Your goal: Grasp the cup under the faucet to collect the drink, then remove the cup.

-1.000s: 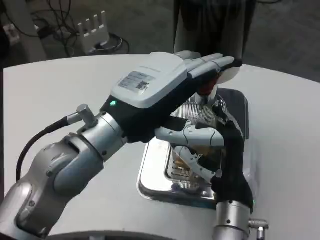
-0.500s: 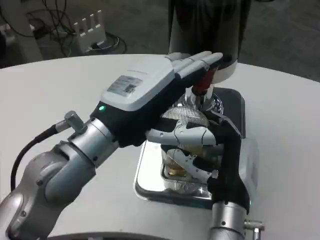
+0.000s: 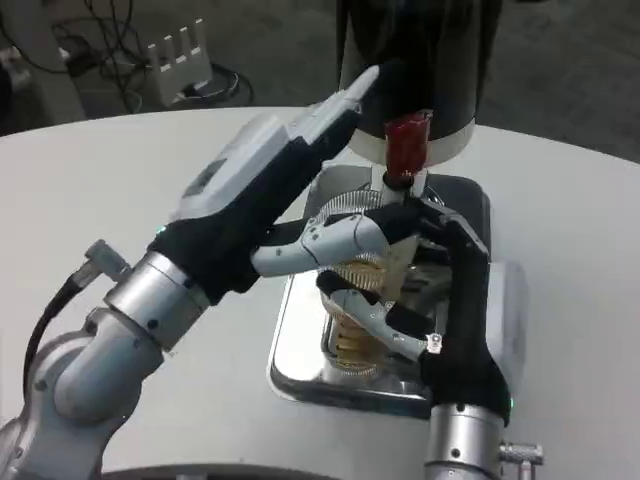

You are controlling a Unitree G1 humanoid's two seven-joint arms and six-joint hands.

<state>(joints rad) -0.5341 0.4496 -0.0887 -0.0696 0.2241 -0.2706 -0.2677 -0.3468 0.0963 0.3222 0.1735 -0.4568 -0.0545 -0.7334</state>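
Observation:
A clear ribbed cup holding amber drink is held up above the steel drip tray, below the red tap lever of the black dispenser. My right hand grips the cup from the right, with its thumb across the front and its fingers round the far side. My left hand hovers to the left of the tap, fingers stretched up toward the dispenser and holding nothing. Its thumb reaches over the cup's rim and hides part of it.
The white table spreads out to the left and right of the tray. Beyond the table's far edge, a white router and cables lie on the dark floor.
My left hand has come off the red tap lever, swinging left and tilting upward. The right hand has closed on the cup. The camera shifted slightly early on.

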